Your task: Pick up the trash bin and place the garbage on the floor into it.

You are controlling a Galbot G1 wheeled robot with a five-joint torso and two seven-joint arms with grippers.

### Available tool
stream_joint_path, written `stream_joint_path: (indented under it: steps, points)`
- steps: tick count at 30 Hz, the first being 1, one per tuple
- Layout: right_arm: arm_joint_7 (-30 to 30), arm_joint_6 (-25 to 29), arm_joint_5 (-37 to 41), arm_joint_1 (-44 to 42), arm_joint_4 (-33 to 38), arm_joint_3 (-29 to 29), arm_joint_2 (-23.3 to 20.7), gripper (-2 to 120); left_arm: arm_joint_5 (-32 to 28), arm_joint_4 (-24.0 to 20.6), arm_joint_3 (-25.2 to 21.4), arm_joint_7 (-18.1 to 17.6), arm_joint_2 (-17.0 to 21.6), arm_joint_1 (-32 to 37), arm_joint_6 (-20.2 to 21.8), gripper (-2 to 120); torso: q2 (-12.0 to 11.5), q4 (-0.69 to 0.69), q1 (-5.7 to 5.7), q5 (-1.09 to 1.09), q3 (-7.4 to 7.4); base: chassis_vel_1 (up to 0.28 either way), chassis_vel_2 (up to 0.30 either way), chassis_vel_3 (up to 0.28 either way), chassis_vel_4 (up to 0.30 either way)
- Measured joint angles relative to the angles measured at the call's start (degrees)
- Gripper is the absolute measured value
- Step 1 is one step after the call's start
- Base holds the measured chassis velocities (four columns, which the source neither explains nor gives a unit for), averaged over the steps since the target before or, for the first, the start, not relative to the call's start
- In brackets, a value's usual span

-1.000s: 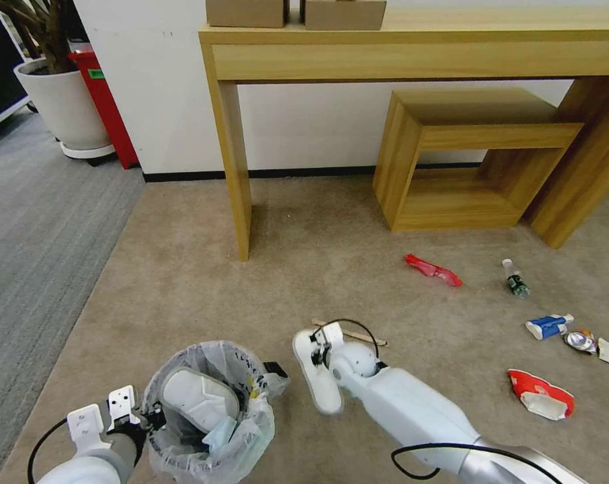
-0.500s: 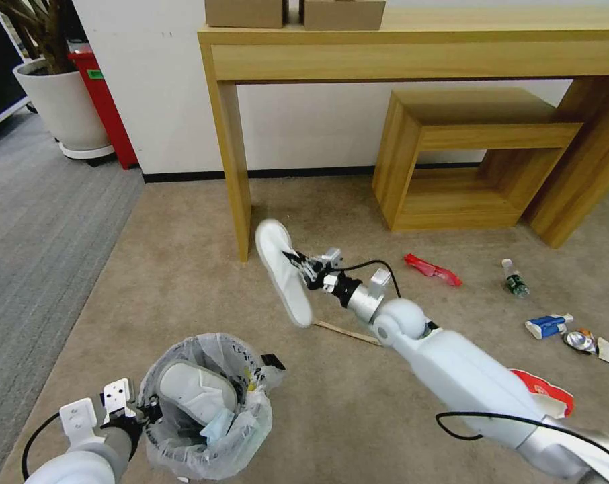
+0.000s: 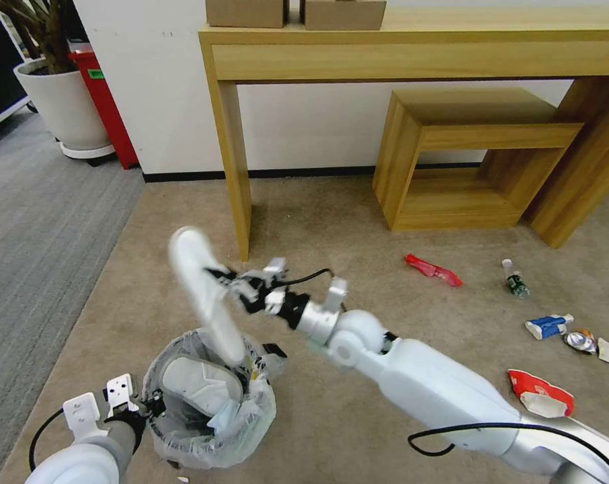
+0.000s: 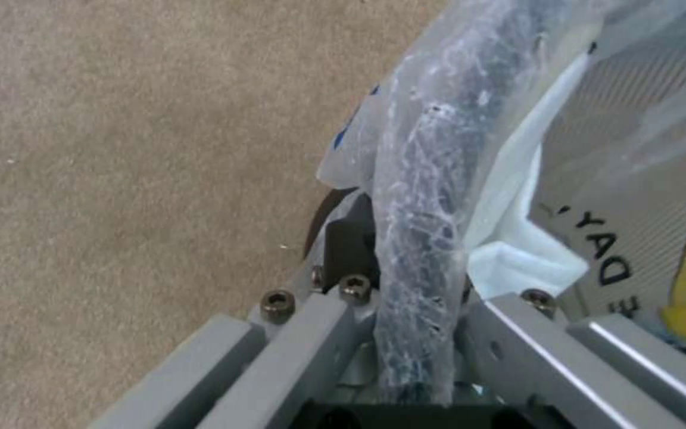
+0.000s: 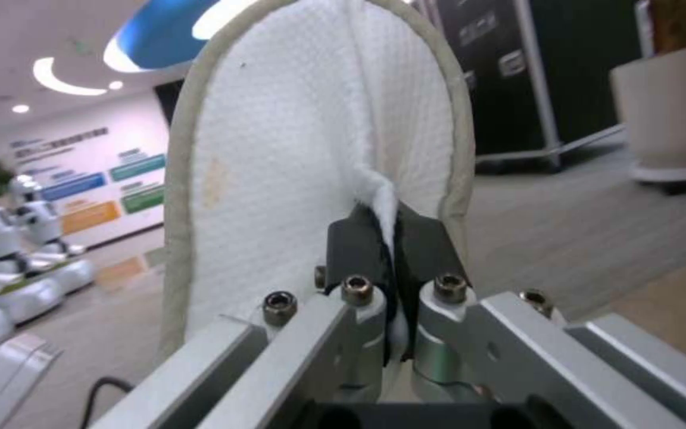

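Head view: the trash bin (image 3: 207, 410) sits low at the robot's left, its clear bag bunched over the rim and one white slipper already lying inside. The left tool (image 3: 140, 410) is clamped on the bin's bagged rim; in the left wrist view the crinkled plastic (image 4: 430, 196) runs straight down between its closed jaws. Directly above the bin's far edge hangs a second slipper (image 3: 205, 296), tilted with its lower end just over the opening. The right tool (image 3: 232, 286) holds it — the right wrist view shows the dark fingertips (image 5: 359, 244) pinched shut on a fold of the slipper's fabric (image 5: 311, 149).

Step in hand, as judged: carrying the second slipper to the bin for release. The next move calls for lowering or centring the slipper over the opening before the jaws part, since its upper end leans out beyond the rim and could tip it onto the floor.

Farther right on the carpet lie the remaining litter: a red wrapper (image 3: 433, 269), a small bottle (image 3: 516, 279), a blue-white packet (image 3: 548, 326), a crushed can (image 3: 579, 339) and a red-white cup (image 3: 540, 394).

Compared with half a second earlier, the right arm has swung leftward — the slipper has moved from near the tabletop's leg (image 3: 234, 168) to above the bin.
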Motion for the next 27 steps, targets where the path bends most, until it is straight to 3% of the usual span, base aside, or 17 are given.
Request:
stream_joint_path:
  steps: [7, 27]
  points:
    - [0.12, 0.66, -1.88, 0.43, -5.64, -5.07, 5.14, 0, 0.42, 0.03, 0.27, -0.1, -0.37, 0.17, -0.01, 0, 0.0, 0.0, 0.0, 0.0, 0.0, 0.0, 0.0, 0.0, 0.0]
    - [-0.45, 4.9, -6.6, -0.4, -11.22, -7.29, 5.7, 0, 0.88, -0.44, 1.13, -0.37, 0.17, 0.21, 0.02, 0, 0.0, -0.01, 0.0, 0.01, 0.0, 0.0, 0.0, 0.0, 0.0]
